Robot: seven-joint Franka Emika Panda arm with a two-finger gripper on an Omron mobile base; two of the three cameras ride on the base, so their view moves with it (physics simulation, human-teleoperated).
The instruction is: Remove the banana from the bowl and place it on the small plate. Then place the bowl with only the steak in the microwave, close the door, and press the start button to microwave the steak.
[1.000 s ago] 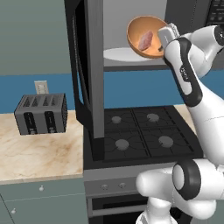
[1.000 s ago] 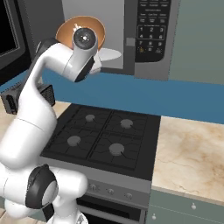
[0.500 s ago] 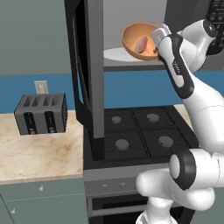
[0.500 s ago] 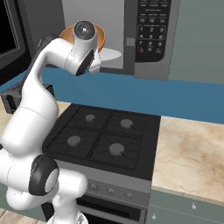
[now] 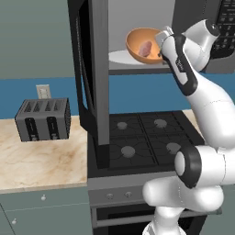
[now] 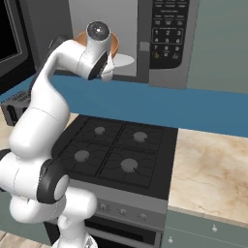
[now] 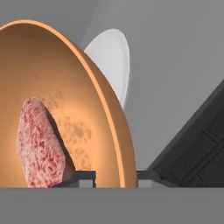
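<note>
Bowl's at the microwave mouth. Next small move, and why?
Probably lower and level the bowl onto the turntable, then release. The gripper is shut on the bowl's rim, the bowl is tilted over the turntable, and the steak rests against its wall.

Even, flat rendered light, sharp throughout, no glare; the steak (image 7: 41, 142) casts a soft shadow inside the bowl (image 7: 78, 109).

Two rear base views flanking the arm, sharing the microwave (image 5: 137, 36); hand view close on the bowl (image 7: 65, 100)
</note>
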